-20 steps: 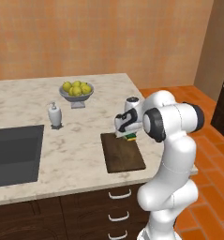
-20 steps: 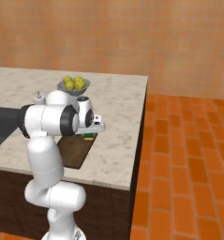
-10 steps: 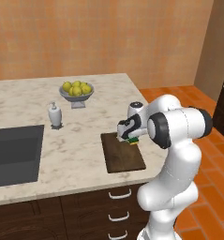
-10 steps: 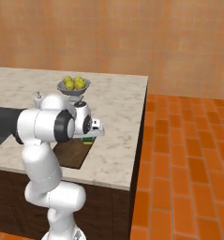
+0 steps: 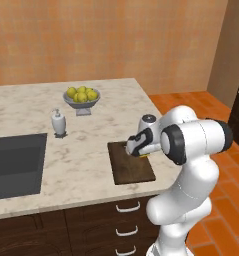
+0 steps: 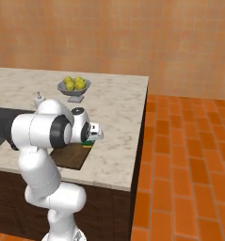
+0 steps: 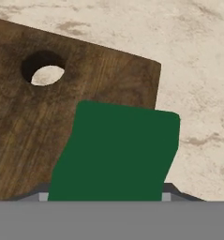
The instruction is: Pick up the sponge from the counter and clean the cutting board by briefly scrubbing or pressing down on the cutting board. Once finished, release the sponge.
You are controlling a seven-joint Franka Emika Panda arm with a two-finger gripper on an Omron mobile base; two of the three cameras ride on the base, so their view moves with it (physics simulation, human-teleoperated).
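Observation:
The sponge (image 7: 115, 150) shows its dark green top in the hand view, held between the fingers of my gripper (image 7: 104, 196), which is shut on it. It lies over the far right corner of the dark brown cutting board (image 7: 33, 126), beside the board's small hole. In the left base view my gripper (image 5: 136, 148) sits low on the far end of the cutting board (image 5: 133, 167), with a sliver of yellow sponge (image 5: 144, 155) under it. The right base view has the sponge (image 6: 88, 143) at the board's (image 6: 69, 157) end, over the brown wood (image 5: 91, 150).
A grey bowl of lemons (image 5: 81, 97) and a white soap dispenser (image 5: 58, 123) stand farther back on the counter. The dark sink basin (image 5: 13, 162) lies to the left. The counter's right edge (image 6: 140, 132) drops to an orange tiled floor. Drawers (image 5: 126, 220) run below.
The hand has come down with the sponge from above the board's far edge onto the board, and the arm's elbow has swung forward.

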